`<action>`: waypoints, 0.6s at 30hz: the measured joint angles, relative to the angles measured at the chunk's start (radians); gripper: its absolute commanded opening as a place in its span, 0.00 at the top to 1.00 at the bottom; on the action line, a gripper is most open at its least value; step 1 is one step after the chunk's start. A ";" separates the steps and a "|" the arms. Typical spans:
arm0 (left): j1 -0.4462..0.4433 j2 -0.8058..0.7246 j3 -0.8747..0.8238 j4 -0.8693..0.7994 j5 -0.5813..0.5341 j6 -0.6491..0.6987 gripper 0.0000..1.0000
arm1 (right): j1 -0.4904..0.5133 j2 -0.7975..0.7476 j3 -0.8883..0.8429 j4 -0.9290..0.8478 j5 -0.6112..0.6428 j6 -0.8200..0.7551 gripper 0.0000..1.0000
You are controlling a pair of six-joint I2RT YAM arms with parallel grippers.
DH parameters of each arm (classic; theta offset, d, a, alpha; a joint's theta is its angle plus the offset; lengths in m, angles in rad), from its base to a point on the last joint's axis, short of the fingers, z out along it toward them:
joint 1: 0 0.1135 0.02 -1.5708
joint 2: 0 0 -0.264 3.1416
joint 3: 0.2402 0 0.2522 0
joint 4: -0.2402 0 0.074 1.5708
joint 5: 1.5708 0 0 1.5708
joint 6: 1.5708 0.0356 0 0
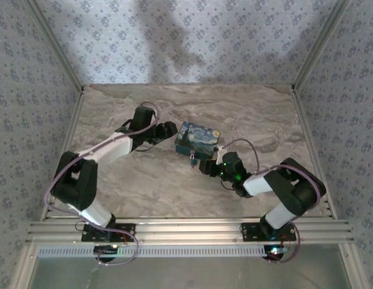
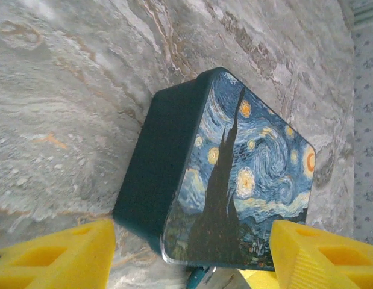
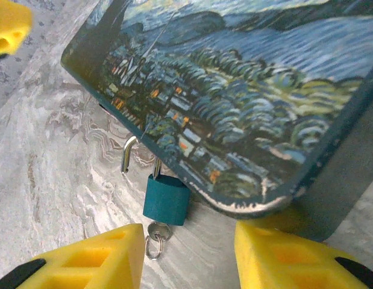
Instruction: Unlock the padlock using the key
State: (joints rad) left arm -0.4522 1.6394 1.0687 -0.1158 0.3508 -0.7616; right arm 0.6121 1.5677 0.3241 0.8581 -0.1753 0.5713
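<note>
— Both pairs of jaws stand released, grasping nothing. From above, the left gripper sits just left of the box, and the right gripper sits just on its near side.

— What do the wrist cameras add?

— On the left wrist, the yellow fingers are spread wide with the box's end between them. Whether they touch it, I cannot tell. On the right wrist, the fingers stand apart with the key in the gap, clear of both.

— Go from the big things down.

— A marble-patterned table has the box about mid-table, its lid painted in blue and yellow swirls. The left wrist view brings out its plain dark side wall, which is hard to make out from overhead.

— And the padlock?

— From above, the padlock is a teal speck at the box's near edge. The right wrist view gives the detail: the teal body hangs at the box's edge. One leg of the shackle is in the body, and its hooked end is free above it. The key sits in the bottom of the lock, with a small ring dangling below.
</note>
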 measured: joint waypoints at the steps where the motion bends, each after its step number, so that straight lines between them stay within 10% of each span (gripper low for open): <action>1: -0.002 0.032 0.021 -0.008 0.011 0.016 0.33 | -0.012 -0.002 0.003 -0.006 -0.013 -0.002 0.54; 18: -0.085 0.171 0.069 -0.031 -0.013 0.083 0.42 | -0.171 0.117 0.136 -0.010 -0.206 -0.037 0.43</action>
State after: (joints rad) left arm -0.5377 1.8099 1.1378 -0.1471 0.3374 -0.6785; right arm 0.4408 1.6844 0.4599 0.8478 -0.3817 0.5343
